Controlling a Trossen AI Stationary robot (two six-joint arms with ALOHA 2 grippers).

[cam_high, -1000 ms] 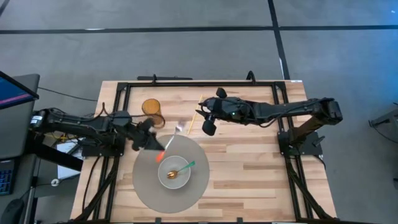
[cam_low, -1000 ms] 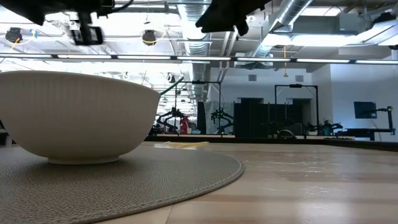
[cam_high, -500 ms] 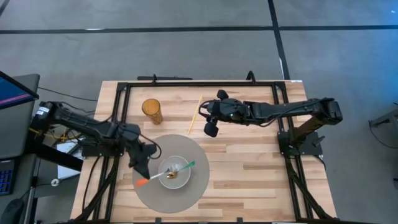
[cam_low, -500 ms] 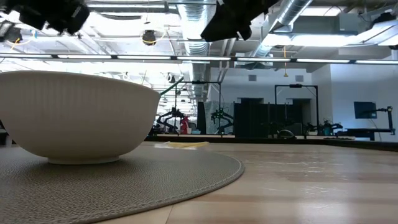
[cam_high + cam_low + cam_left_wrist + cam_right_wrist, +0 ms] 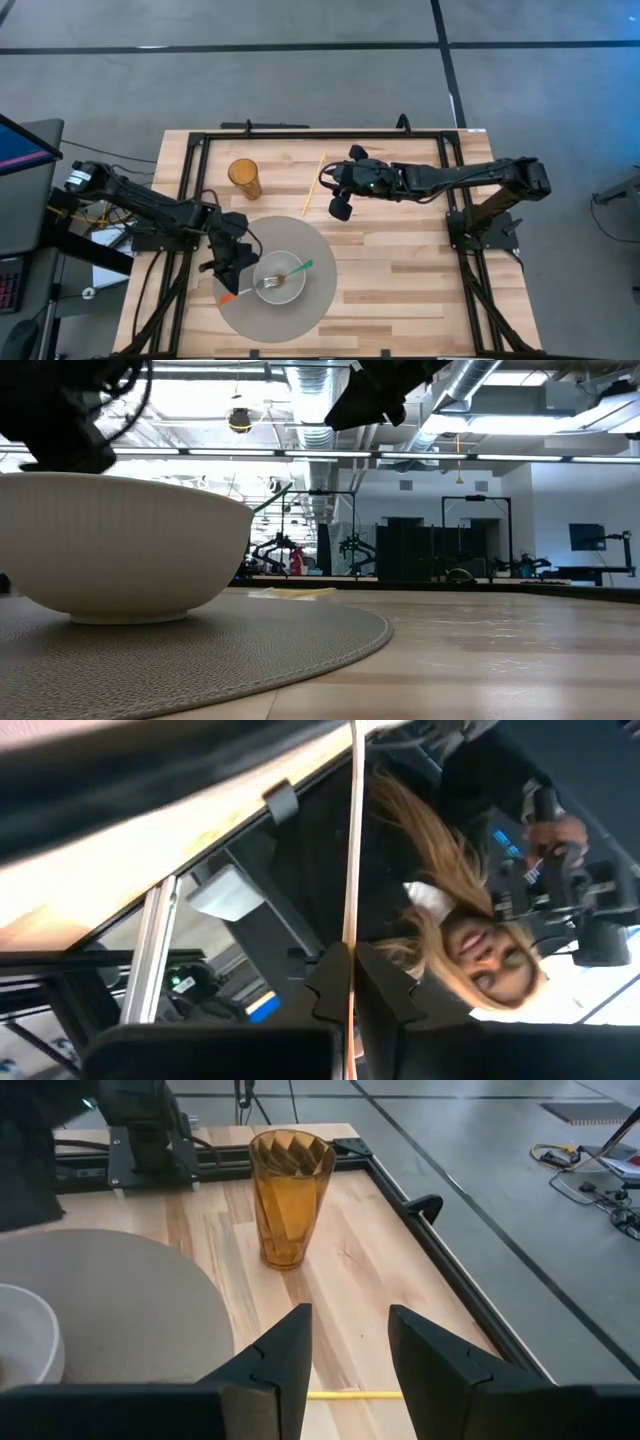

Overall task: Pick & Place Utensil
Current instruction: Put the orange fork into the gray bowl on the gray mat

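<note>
Jaws of the left gripper [image 5: 233, 272] are clenched on a thin utensil with an orange handle end [image 5: 230, 296]; in the left wrist view its shaft [image 5: 352, 870] runs straight out from between the dark fingers [image 5: 385, 990]. Jaws of the right gripper [image 5: 337, 207] are released, the two fingers [image 5: 282, 1355] standing apart with bare wood between them.

From above, the wooden counter [image 5: 400, 270] is the largest thing, framed by black rails. On it lies a round grey placemat [image 5: 310, 300], and on the placemat sits a white bowl [image 5: 283, 278]. The left arm reaches in from the left side, its gripper over the placemat's left part just beside the bowl. The held utensil slants from the orange end near the placemat's left edge up toward the bowl, its other end over the bowl's rim. A second utensil with a green handle [image 5: 301, 267] rests in the bowl, leaning out over its right rim.

The right arm waits over the back of the counter, its gripper beyond the placemat. An amber ribbed tumbler [image 5: 245, 177] stands upright at the back left, apart from the placemat. A thin yellow stick [image 5: 315, 183] lies on the wood between the tumbler and the right gripper.

A person shows beyond the counter in the left wrist view.
</note>
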